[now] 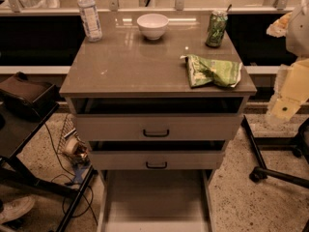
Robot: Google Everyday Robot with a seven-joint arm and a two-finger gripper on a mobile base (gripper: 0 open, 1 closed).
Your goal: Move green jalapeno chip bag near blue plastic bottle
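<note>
At the right edge, a rounded white arm [299,28] is seen, ended below by a blocky cream pincer [286,108] dotted dark.

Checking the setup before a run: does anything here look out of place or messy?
The chip bag lies crumpled near the right front corner of the cabinet top, far from the bottle at the back left. The bottom drawer looks pulled wide open. Nothing looks spilled. The hand hangs off to the right of the cabinet top.
</note>
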